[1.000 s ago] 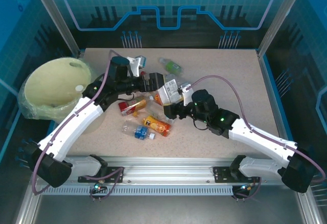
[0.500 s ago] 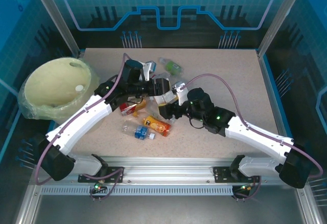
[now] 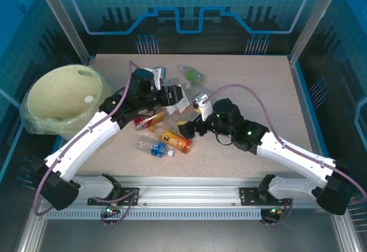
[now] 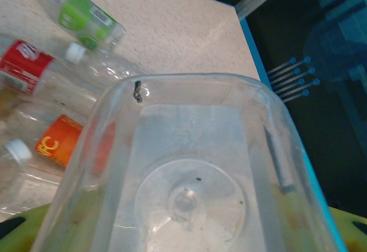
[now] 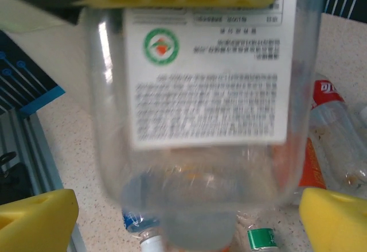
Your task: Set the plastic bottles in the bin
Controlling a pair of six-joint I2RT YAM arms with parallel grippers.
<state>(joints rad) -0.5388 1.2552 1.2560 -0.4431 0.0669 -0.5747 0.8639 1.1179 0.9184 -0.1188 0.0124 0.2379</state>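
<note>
A clear square plastic bottle with a white label point(image 3: 182, 100) hangs above the table's middle, and my left gripper point(image 3: 173, 97) is shut on it. In the left wrist view its clear base point(image 4: 186, 194) sits right in front of the lens. My right gripper point(image 3: 191, 127) stands open just below and right of it, with its yellow fingertips point(image 5: 35, 217) wide apart either side of the bottle's neck point(image 5: 198, 229) and not touching it. The pale cream bin point(image 3: 40, 100) stands at the far left, off the table's edge.
Loose bottles lie under the grippers: green label point(image 3: 192, 74), red label point(image 3: 147, 120), orange label point(image 3: 176, 141), blue label point(image 3: 156, 148). A white cap point(image 3: 88, 99) lies inside the bin. The table's right half is bare.
My left gripper closed on the white-labelled bottle and drew slightly left. My right gripper let go of that bottle, opened wide and backed off a little.
</note>
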